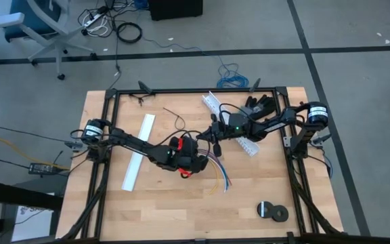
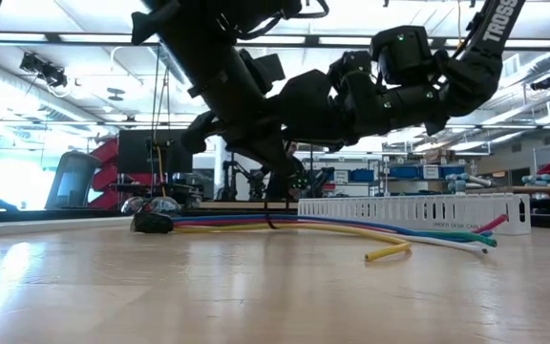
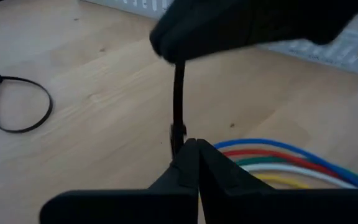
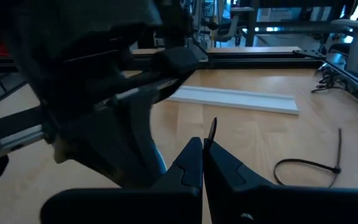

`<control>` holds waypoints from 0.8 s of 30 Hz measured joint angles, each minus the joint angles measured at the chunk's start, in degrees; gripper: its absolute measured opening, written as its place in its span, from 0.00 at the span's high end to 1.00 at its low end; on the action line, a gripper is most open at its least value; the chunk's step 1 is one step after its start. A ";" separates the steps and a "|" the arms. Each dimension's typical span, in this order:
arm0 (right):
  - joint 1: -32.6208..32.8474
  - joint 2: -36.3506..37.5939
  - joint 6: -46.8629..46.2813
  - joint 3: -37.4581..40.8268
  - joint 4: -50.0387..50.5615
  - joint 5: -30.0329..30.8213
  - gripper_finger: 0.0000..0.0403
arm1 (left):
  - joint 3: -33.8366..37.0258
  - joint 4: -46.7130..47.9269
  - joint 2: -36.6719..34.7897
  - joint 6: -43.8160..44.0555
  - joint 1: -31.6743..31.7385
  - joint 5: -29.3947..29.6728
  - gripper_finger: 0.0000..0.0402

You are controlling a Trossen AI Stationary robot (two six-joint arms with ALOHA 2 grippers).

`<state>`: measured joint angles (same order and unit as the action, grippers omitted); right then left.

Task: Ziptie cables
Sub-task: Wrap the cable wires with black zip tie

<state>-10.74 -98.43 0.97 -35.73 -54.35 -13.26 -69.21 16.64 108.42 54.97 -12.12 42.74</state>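
Note:
The cables (image 1: pixel 220 173) lie on the wooden table as a bundle of coloured wires (image 2: pixel 351 229), fanned out at their near ends. One black ziptie (image 3: pixel 178 99) runs straight between my two grippers, just above the cables. My left gripper (image 3: pixel 189 148) is shut beside its lower part and my right gripper (image 4: pixel 202 148) on its upper part. In the high view the two meet at mid-table: left (image 1: pixel 205 150), right (image 1: pixel 210 137). In the low view a dark strip (image 2: pixel 271 218) crosses the bundle. A looped ziptie (image 3: pixel 18 103) lies loose on the wood. My left gripper has its two fingertips shut just beside the ziptie's strip, at a small lump on it (image 3: pixel 178 133). From there the strip runs straight up. Its lower part is hidden behind the fingers. My right gripper pinches the ziptie near its free end between its two fingertips. A short tip (image 4: pixel 211 129) stands up past them. The fingers come nearly level from the table's right side.
A white strip (image 1: pixel 139 160) lies left of the grippers. A white slotted channel (image 1: pixel 234 127) lies under the right arm. More zipties (image 1: pixel 175 119) lie toward the far edge. Black tape rolls (image 1: pixel 271 211) sit near the front right. A black frame (image 1: pixel 107 135) rims the table.

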 joint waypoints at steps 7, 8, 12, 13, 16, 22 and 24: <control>-1.87 0.00 -0.96 0.00 0.05 -0.15 1.00 | 0.00 2.25 0.00 -2.49 -3.02 1.50 1.00; -1.98 0.00 -1.08 0.00 0.05 -0.28 1.00 | 0.00 2.17 0.00 -3.52 -3.65 2.43 1.00; -1.96 0.00 -1.37 0.00 -0.27 -0.31 1.00 | 0.00 2.10 0.00 -3.31 -5.40 9.05 1.00; -1.73 0.00 -1.36 0.00 -0.42 -0.31 1.00 | 0.00 1.97 -0.01 -3.33 -5.41 9.86 0.99; -1.18 0.00 -1.33 0.00 -0.99 -0.35 1.00 | 0.00 1.16 0.15 -3.49 -4.75 9.61 0.97; -0.21 0.00 -0.87 -0.02 -1.29 -0.46 1.00 | 0.01 -1.11 0.65 -6.44 -3.70 6.87 0.90; -0.19 0.00 -0.83 -0.02 -1.29 -0.46 1.00 | 0.02 -1.36 0.72 -6.35 -3.69 6.86 0.86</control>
<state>-10.93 -98.43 0.14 -35.75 -55.64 -13.72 -69.19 15.28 109.14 48.62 -15.81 49.60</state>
